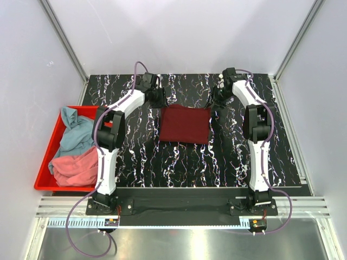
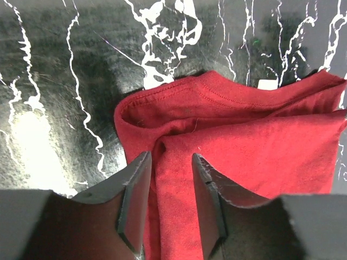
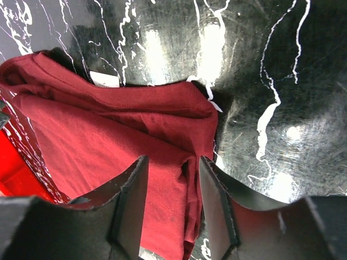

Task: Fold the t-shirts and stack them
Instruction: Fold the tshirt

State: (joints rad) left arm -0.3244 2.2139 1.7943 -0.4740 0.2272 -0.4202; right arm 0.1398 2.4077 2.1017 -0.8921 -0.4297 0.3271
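Maroon t-shirt [image 1: 184, 124] mid-fold: my left gripper [image 2: 171, 162] and right gripper [image 3: 173, 162] straddle its far corners, jaws half-parted, hold uncertain; next likely needs a matched pinch.

The near half of the table [image 1: 179, 168], from 4 to 8 o'clock of the maroon shirt [image 1: 184, 124], lies bare for a pass. The left pincer [image 1: 159, 100] and right pincer [image 1: 218, 100] crowd the shirt's 11 and 1 o'clock corners, their arms flanking both sides. At 9 o'clock the red bin [image 1: 89, 111], heaped with a teal shirt [image 1: 76, 132] and a pink shirt [image 1: 76, 165], blocks the table's left edge
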